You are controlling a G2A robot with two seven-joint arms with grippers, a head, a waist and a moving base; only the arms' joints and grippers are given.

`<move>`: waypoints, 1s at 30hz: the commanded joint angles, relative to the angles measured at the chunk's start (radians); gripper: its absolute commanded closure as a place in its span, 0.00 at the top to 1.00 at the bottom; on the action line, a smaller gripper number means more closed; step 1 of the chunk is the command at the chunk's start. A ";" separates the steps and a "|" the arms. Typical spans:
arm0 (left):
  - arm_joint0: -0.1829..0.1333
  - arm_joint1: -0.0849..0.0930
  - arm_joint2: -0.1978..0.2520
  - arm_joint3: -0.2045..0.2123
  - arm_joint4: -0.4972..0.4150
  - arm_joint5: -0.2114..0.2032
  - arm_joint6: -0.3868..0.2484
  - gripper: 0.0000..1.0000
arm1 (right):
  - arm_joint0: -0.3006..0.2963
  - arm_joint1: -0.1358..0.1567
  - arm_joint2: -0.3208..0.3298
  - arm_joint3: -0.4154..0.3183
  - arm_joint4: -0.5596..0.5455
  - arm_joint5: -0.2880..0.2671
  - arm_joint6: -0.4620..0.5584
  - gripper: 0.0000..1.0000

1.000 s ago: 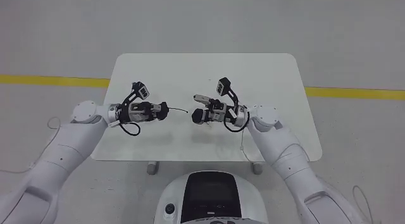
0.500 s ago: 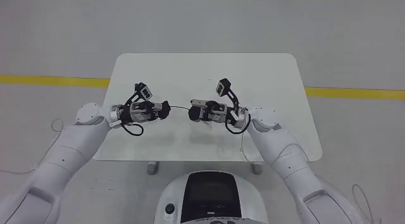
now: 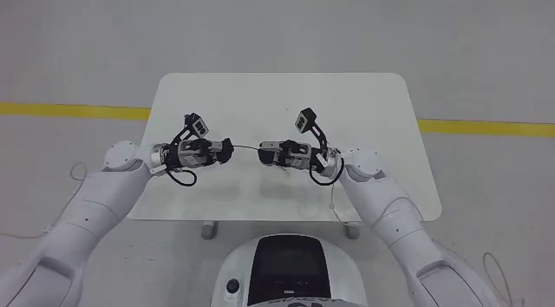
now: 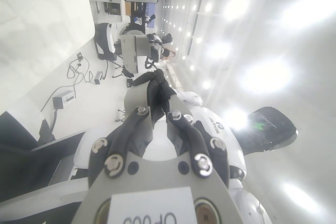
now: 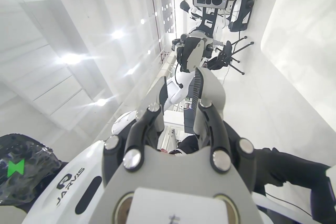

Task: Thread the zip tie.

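A thin black zip tie (image 3: 244, 147) stretches level above the white table (image 3: 277, 99), between the two arms. My left gripper (image 3: 226, 149) is shut on one end of it; in the left wrist view its fingertips (image 4: 157, 77) meet around a dark strip. My right gripper (image 3: 263, 152) faces it from the other side, right at the tie's free end. In the right wrist view the right gripper (image 5: 181, 79) stands open, its ribbed fingers (image 5: 198, 83) apart and nothing visible between them. The left gripper (image 5: 191, 51) shows just beyond.
Both grippers hang over the middle of the table, a little toward its near edge. The rest of the tabletop is bare. Grey floor with yellow lines (image 3: 69, 110) lies around the table.
My right gripper has moved toward the left one, closing the gap until it sits at the tie's free end. The left gripper shifted slightly toward the middle and then held.
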 commanded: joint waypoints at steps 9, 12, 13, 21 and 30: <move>0.000 0.000 0.000 0.000 0.000 0.000 0.000 0.00 | 0.000 0.007 -0.009 -0.006 0.006 0.000 -0.004 0.13; 0.000 0.000 0.000 0.000 0.000 0.000 0.000 0.00 | 0.000 0.009 -0.012 -0.007 0.007 0.003 -0.005 0.14; 0.000 0.000 0.000 0.000 0.000 0.000 0.000 0.00 | 0.000 0.009 -0.013 -0.007 0.008 0.004 -0.006 0.14; 0.000 0.000 0.000 0.000 0.000 0.000 0.000 0.00 | 0.009 0.012 -0.023 -0.004 0.018 0.008 -0.011 0.13; 0.000 0.000 0.000 0.000 0.000 0.000 0.000 0.00 | 0.015 0.014 -0.034 0.002 0.026 0.006 -0.018 0.04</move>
